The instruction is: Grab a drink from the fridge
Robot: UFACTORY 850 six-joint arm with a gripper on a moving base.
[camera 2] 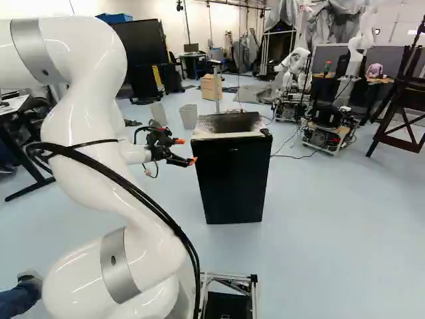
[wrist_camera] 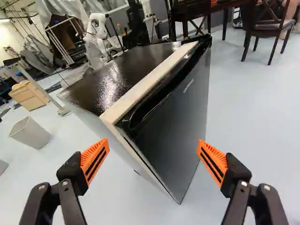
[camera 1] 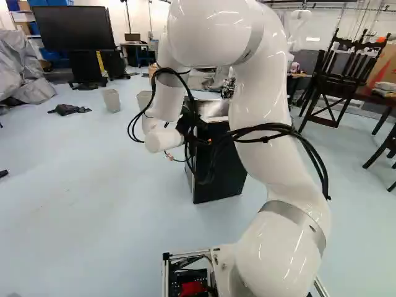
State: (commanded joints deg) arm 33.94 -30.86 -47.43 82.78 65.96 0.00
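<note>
My gripper (camera 2: 186, 151) stands in the air just left of the black fridge (camera 2: 231, 179) in the right base view, at about the height of its upper front. In the wrist view the gripper (wrist_camera: 153, 144) has its two orange-padded fingers wide apart with nothing gripped between them. Ahead of them is the fridge (wrist_camera: 176, 112), seen at a slant from its front corner, with a dark glossy top and a pale strip along the top edge. Its door is closed, so the inside is hidden. In the left base view the arm partly covers the fridge (camera 1: 219, 173).
Two bins stand beyond the fridge, one of them a pale bin (camera 2: 188, 116). Behind are a wooden box (camera 2: 211, 86) and another robot (camera 2: 330, 123) on a base. Dark stacked chairs (camera 1: 337, 74) stand at the right of the left base view. A person's foot (camera 2: 30, 279) shows beside my arm.
</note>
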